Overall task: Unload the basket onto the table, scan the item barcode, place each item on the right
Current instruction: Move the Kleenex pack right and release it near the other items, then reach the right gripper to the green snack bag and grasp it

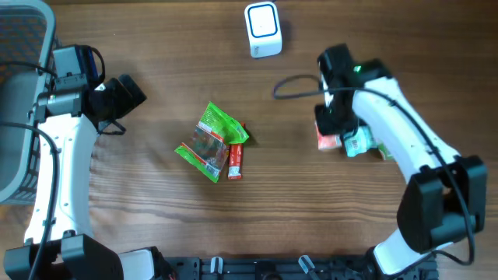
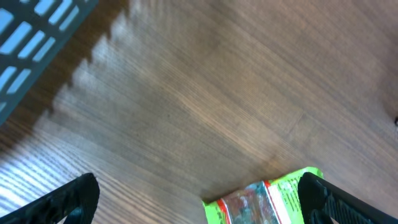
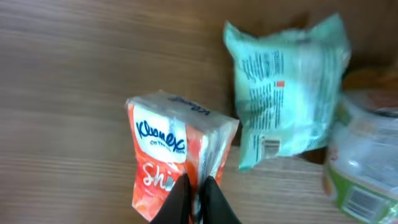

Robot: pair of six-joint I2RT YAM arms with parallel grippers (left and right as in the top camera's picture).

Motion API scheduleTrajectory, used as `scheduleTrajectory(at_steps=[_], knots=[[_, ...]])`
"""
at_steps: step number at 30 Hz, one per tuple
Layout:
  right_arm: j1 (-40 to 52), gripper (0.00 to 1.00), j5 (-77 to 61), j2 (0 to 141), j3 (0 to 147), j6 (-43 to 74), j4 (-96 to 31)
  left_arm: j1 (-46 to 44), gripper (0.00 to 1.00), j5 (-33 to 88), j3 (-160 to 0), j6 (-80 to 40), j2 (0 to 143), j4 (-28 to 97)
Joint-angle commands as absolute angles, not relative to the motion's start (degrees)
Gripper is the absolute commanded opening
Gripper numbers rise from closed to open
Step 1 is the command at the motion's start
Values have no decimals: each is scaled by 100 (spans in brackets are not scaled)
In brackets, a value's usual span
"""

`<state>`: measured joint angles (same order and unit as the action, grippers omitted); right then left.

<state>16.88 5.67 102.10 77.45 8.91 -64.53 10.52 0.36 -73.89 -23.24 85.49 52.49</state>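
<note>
The tissue pack (image 3: pixel 171 158) lies at the right of the desk (image 1: pixel 156 47), just beside a teal pouch (image 3: pixel 286 87) and a clear tub (image 3: pixel 360 168). The right hand (image 3: pixel 198 186) has its fingers pressed together on the pack's near edge, pinching the wrapper. Whether the pack is off the desk cannot be told. No barcode shows on its upper face.

The scanner (image 1: pixel 262 29) stands at the far edge, well apart from the pack. So the grasp looks made, the carry to the scanner is already over, and the pack is being put down at the right.

The left hand (image 1: pixel 120 97) hangs spread and holds nothing, near a green bag (image 1: pixel 210 140) and a red stick (image 1: pixel 236 161) at mid-desk.
</note>
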Motion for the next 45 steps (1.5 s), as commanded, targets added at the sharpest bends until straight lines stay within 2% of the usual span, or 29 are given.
scheduleTrajectory(at_steps=[1, 2, 3, 6, 8, 11, 12, 15, 17, 18, 19, 20, 21, 24, 27, 30, 33, 36, 45], knots=[[1680, 32, 1271, 10191, 7120, 1199, -6097, 1076, 100, 58, -7426, -2276, 8519, 5234], [1680, 51, 1269, 10191, 7043, 1199, -5961, 1076, 100, 58, -7426, -2276, 8519, 5234], [1680, 60, 1273, 10191, 7039, 1199, -5885, 1076, 100, 58, -7426, -2276, 8519, 5234], [1684, 76, 1269, 10175, 7435, 1203, -6003, 1076, 100, 58, -7426, -2276, 8519, 5234], [1761, 73, 1007, 10154, 8064, 1210, -6403, 1076, 100, 58, -7426, -2276, 8519, 5234], [2222, 64, -860, 10027, 8560, 1260, -6235, 1076, 100, 58, -7426, -2276, 8519, 5234], [2386, 61, -1004, 10027, 8560, 1431, -6121, 1076, 100, 58, -7426, -2276, 8519, 5234], [3229, 53, -812, 10095, 8359, 2261, -5408, 1076, 100, 58, -7426, -2276, 8519, 5234], [3924, 42, -294, 10291, 8138, 2954, -4764, 1076, 100, 58, -7426, -2276, 8519, 5234], [4136, 42, -233, 10377, 8047, 3050, -4501, 1076, 100, 58, -7426, -2276, 8519, 5234], [4346, 50, -235, 10468, 7985, 3061, -4230, 1076, 100, 58, -7426, -2276, 8519, 5234], [4521, 68, -233, 10580, 7979, 3107, -4029, 1079, 100, 58, -7426, -2276, 8519, 5234], [4674, 70, -231, 10696, 7979, 3140, -3787, 1076, 100, 58, -7426, -2276, 8519, 5234], [4950, 70, -231, 10980, 7979, 2204, -2954, 1076, 100, 58, -7426, -2276, 8519, 5234], [4956, 71, 233, 11059, 7979, 1385, -2661, 1076, 100, 58, -7426, -2276, 8519, 5234], [4954, 75, 456, 11069, 7979, 338, -2257, 1076, 100, 58, -7426, -2276, 8519, 5234], [4943, 85, 480, 11159, 7979, -355, -2025, 1076, 100, 58, -7426, -2276, 8519, 5234], [4888, 99, 847, 11384, 7979, -471, -1953, 1076, 100, 58, -7426, -2276, 8519, 5234], [4689, 99, 379, 12007, 7979, -454, -1752, 1076, 100, 58, -7426, -2276, 8519, 5234]])
